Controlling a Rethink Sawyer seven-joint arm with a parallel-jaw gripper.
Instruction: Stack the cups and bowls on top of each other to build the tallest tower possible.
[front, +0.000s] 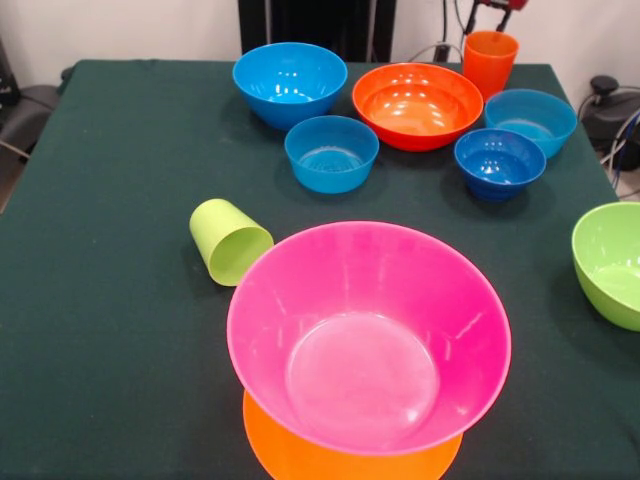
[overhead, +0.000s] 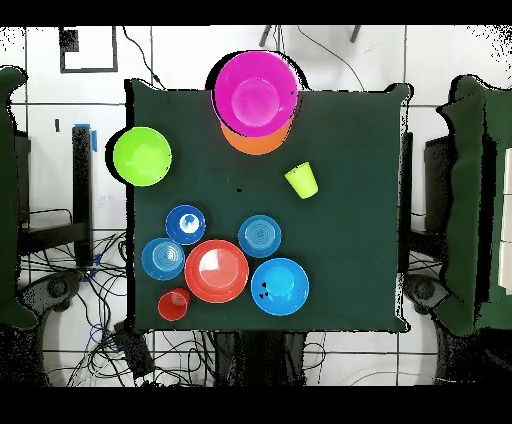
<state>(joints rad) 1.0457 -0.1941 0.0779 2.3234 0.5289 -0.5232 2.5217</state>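
While the tower (front: 350, 455) is only two pcs so far, it sits at the near table edge in the front view: pink bowl (front: 368, 335) upright on the lg light-orange bowl (front: 300, 458), which looks inverted as a wide base, prob for stability; only its rim shows under the pink one, and the bottom is cut off by the frame. Just beside it, the lime-green cup (front: 230, 241) lies tipped on its side, mouth toward the camera, so it needs righting or a side grasp before stacking. Lime-green bowl (front: 610, 262) is at the table's edge, partly cut off in front view but whole in overhead (overhead: 142, 156). Farther back is a cluster, likely the supply pile: small blue bowl (front: 331, 152), dark-blue small bowl (front: 499, 162), third blue bowl (front: 531, 121), red-orange bowl (front: 417, 104), med blue bowl (front: 290, 82), and orange cup (front: 489, 63) upright at the far corner. Red part (front: 500, 6) at the top edge may be the arm; gripper itself isn't visible, so can't tell if it's open or holding anything. Dark specks inside the med blue bowl overhead (overhead: 264, 291) are unclear. Table cloth (front: 110, 300) is dark green.
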